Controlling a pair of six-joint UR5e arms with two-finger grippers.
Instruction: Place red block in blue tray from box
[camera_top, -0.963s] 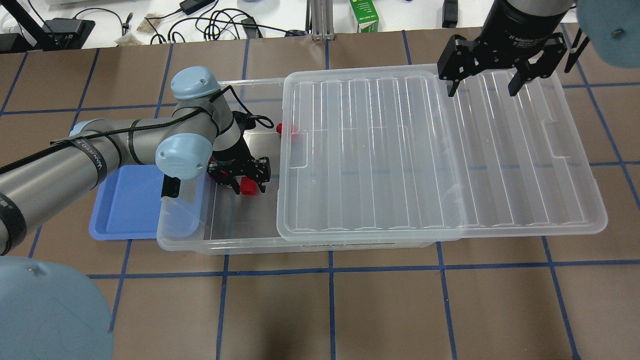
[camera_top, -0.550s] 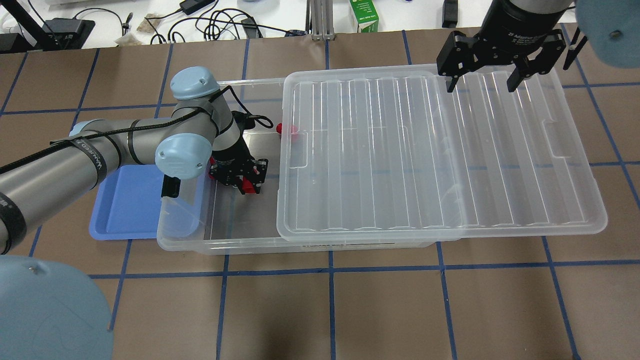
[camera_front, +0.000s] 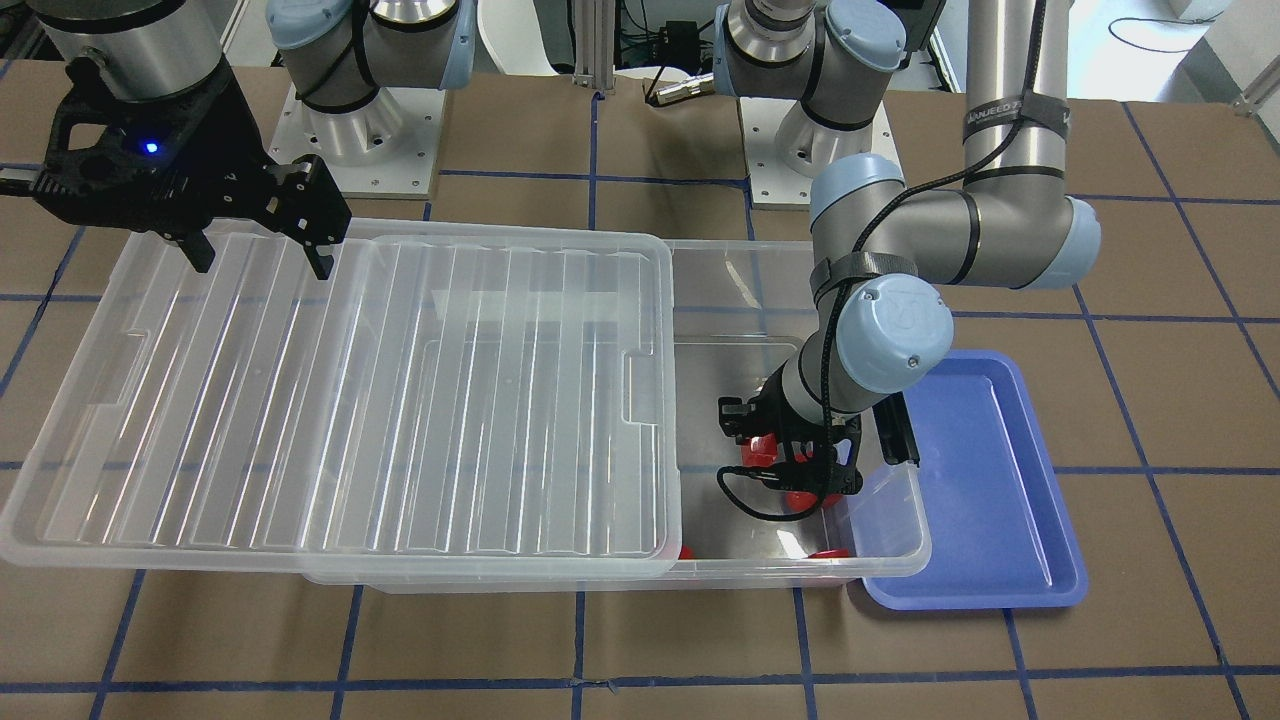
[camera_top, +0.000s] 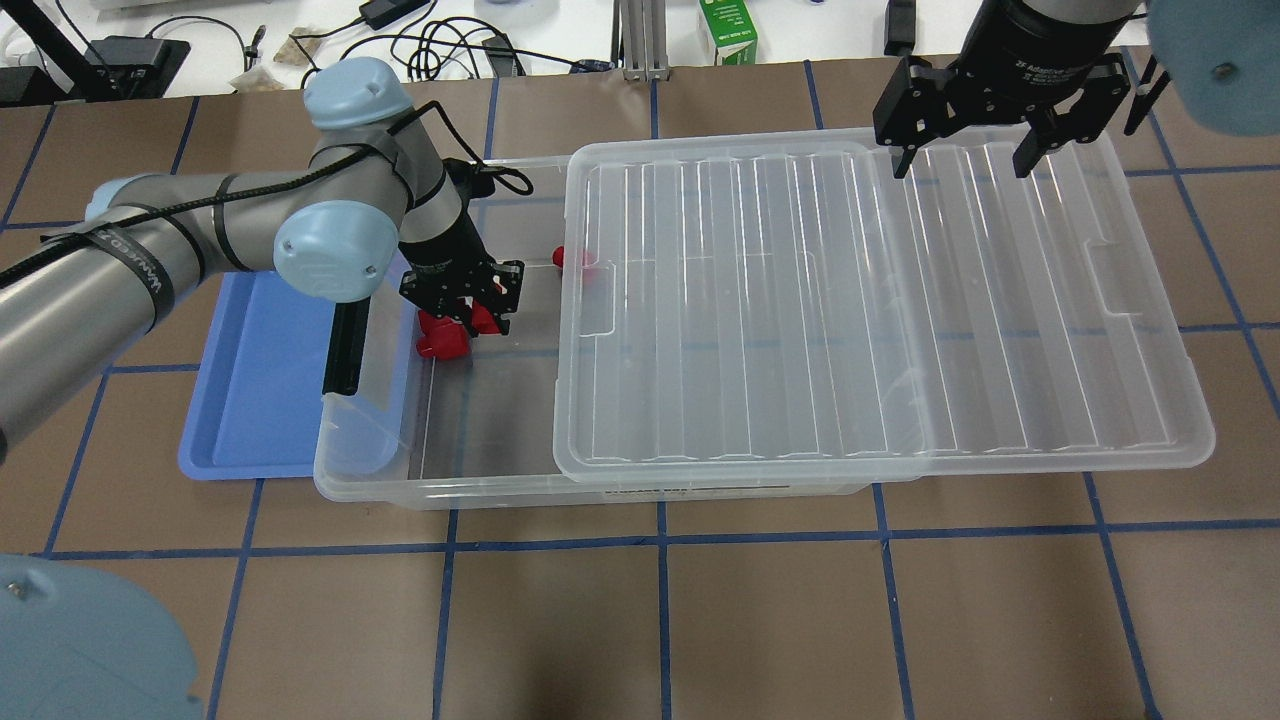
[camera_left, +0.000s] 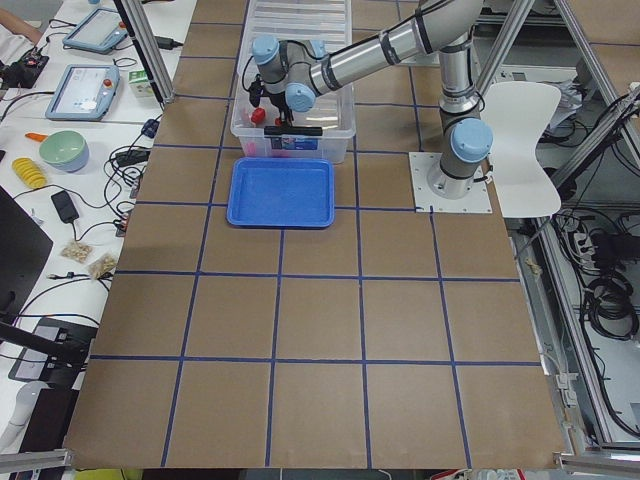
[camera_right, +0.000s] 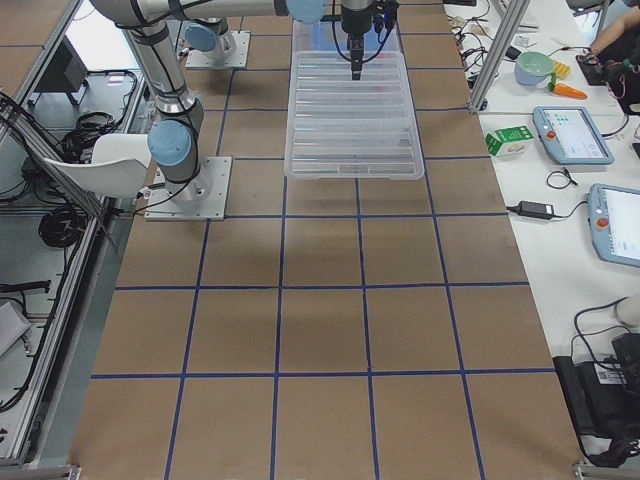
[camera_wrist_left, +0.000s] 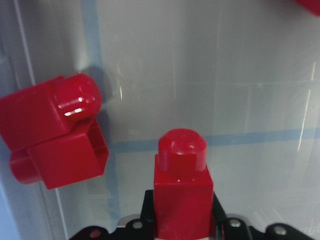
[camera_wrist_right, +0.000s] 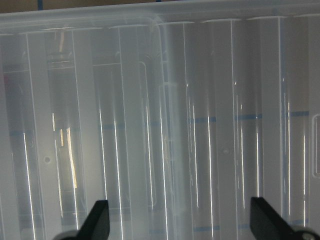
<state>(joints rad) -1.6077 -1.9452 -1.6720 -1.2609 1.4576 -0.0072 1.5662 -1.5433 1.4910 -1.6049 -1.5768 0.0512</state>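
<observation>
Firmly closed on the red block (camera_wrist_left: 182, 185), the left hand (camera_top: 475, 320) hangs over the uncovered end of the box (camera_top: 440, 495) — the block's round stud points out from between the fingers. Other red blocks (camera_wrist_left: 50, 135) lie just beside it, by the box wall nearest the tray (camera_top: 250, 400), which sits on the bench (camera_top: 700, 620) at that end. The lid (camera_top: 800, 300) covers the rest of the box — over its far part hovers the right hand (camera_top: 960, 158), fingers spread wide.

Black housing (camera_top: 1040, 62) above the right jaws reads "2F Adaptive".
</observation>
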